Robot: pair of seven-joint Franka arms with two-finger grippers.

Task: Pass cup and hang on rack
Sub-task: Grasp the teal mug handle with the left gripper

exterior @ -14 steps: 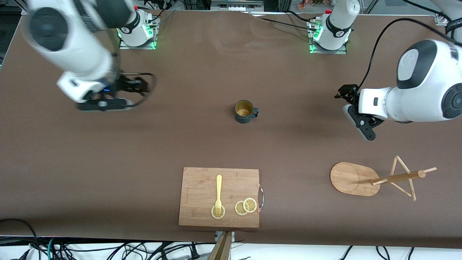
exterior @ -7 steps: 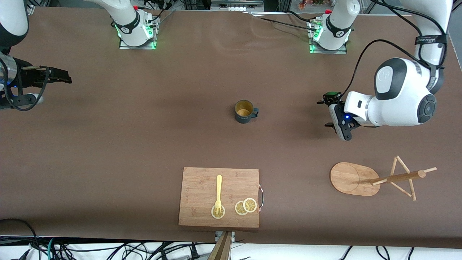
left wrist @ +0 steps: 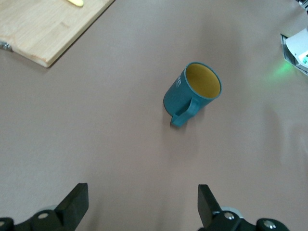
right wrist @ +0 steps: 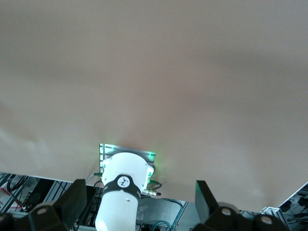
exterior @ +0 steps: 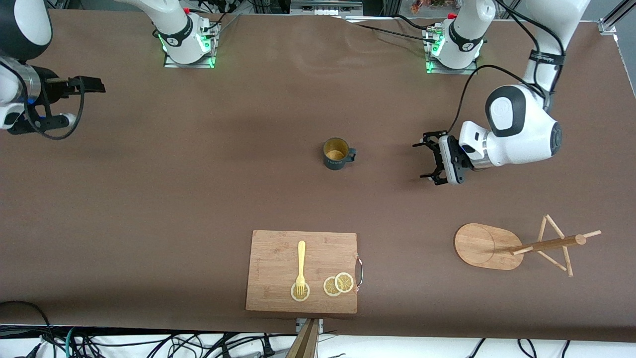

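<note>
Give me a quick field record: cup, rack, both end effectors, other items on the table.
cup: upright, mid-table, not held
rack: toward the left arm's end of the table, nearer the front camera than the cup
left end effector: open, empty, beside the cup on its handle side
right end effector: open, empty, at the right arm's end, waiting
other: cutting board with fork and lemon slices

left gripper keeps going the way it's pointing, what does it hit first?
Probably the cup: the open left gripper points at it, handle side facing, with only bare table between. Height is unclear, so it might pass over.
</note>
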